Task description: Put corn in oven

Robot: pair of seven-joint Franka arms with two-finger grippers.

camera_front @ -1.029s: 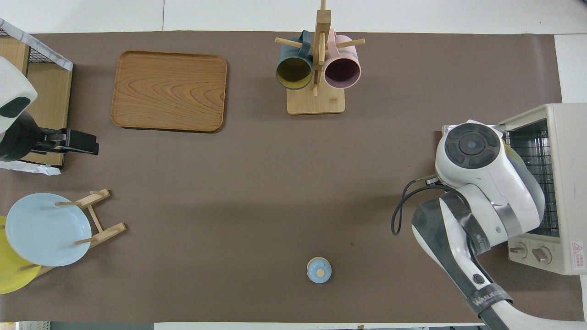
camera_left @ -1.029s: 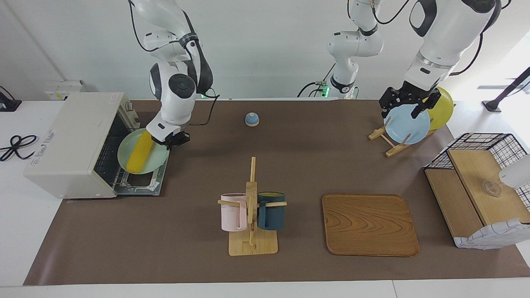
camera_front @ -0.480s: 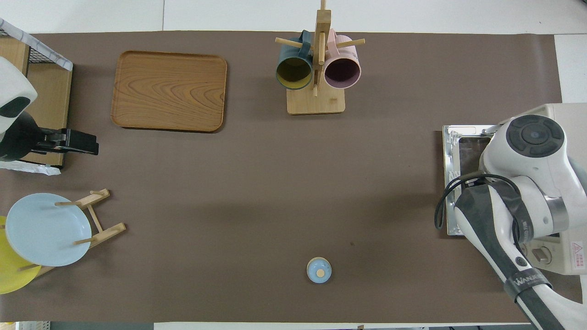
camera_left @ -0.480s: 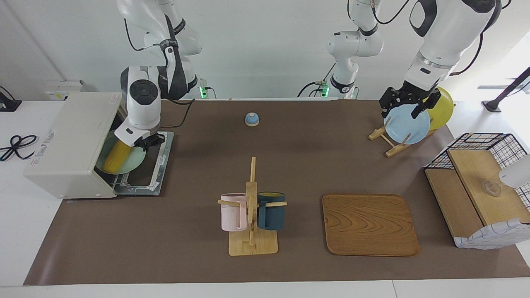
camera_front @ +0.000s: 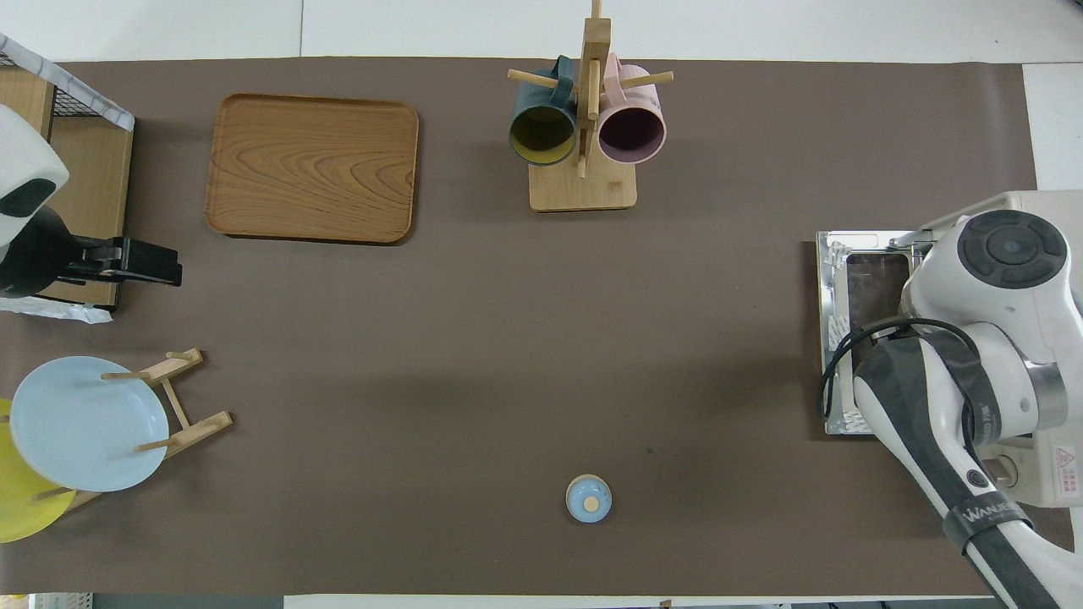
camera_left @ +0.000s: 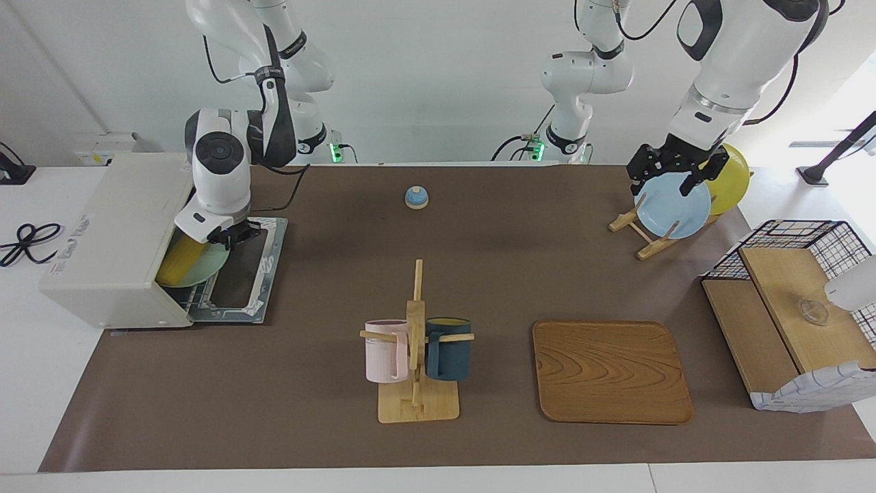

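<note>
The corn (camera_left: 179, 259), a yellow cob, lies on a pale green plate (camera_left: 209, 268). Plate and cob sit mostly inside the mouth of the off-white oven (camera_left: 109, 229), on its wire rack. The oven's glass door (camera_left: 248, 274) lies dropped open on the table. My right gripper (camera_left: 226, 236) is over the open door at the oven's mouth, shut on the plate's rim. In the overhead view the right arm (camera_front: 973, 338) covers the oven mouth, so corn and plate are hidden there; the oven (camera_front: 1049, 211) and its door (camera_front: 854, 288) show. My left gripper (camera_left: 674, 174) waits raised, over the table beside the plate rack.
A rack with a blue plate (camera_left: 674, 209) and a yellow plate (camera_left: 732, 178) stands at the left arm's end, beside a wire basket with wooden shelves (camera_left: 787, 308). A mug tree (camera_left: 416, 342), a wooden tray (camera_left: 609, 370) and a small blue bell (camera_left: 416, 197) stand mid-table.
My right gripper has carried the green plate with the corn from over the open door into the oven's mouth. The left arm has not moved.
</note>
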